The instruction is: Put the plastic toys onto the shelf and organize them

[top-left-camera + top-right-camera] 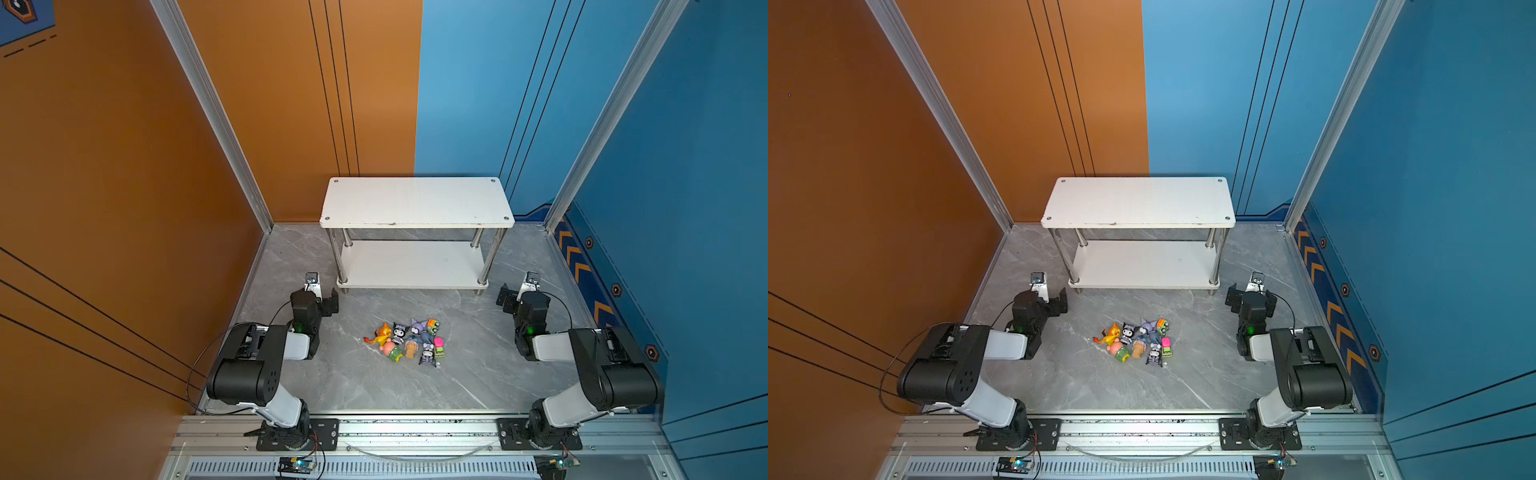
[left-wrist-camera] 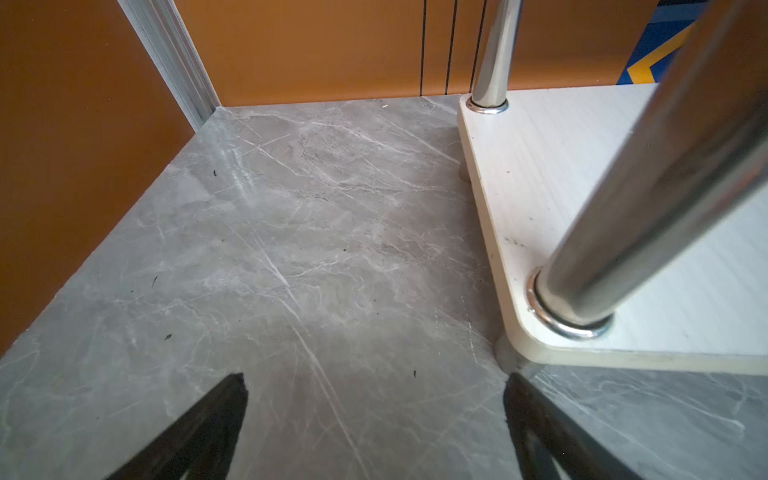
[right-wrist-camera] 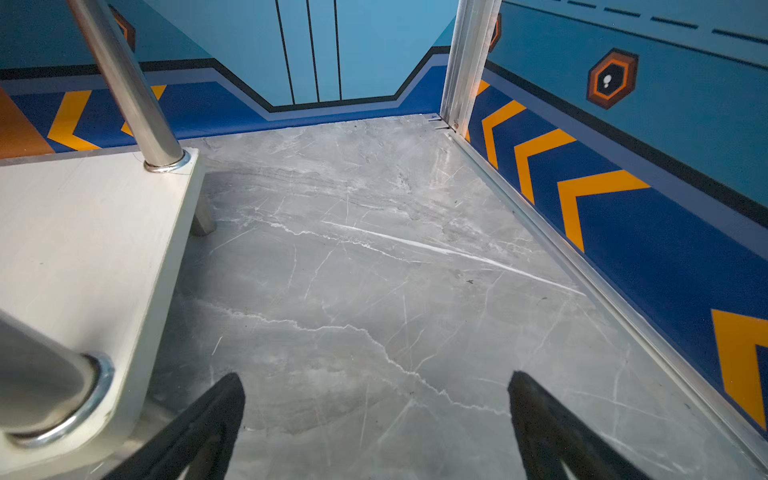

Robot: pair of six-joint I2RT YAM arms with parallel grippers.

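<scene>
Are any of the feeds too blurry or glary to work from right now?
Both top views: even light, no harsh glare; the toys are small, their fine detail soft. Left wrist view: floor sharp, the nearest shelf leg blurred and streaked with reflections. Right wrist view: the near leg is likewise out of focus, the lower board sits in dull shade.

- My shelf (image 1: pixel 415 201): white boards, shiny chrome legs (image 2: pixel 494 50).
- The floor (image 1: pixel 478 374) — grey marble pattern with thin white veins.
- Left wall (image 1: pixel 104 166) orange, right wall (image 1: pixel 685 166) blue, both crossed by thin black lines.
- Along the blue wall's foot, a dark blue band (image 3: pixel 665 257) with orange chevrons.
- The toys (image 1: pixel 409 343) — mixed colours: an orange dragon (image 1: pixel 380 333), a pink car (image 1: pixel 439 345), black-purple imps (image 1: pixel 400 331).
- My arms (image 1: pixel 297 345): black joints, white links.
</scene>
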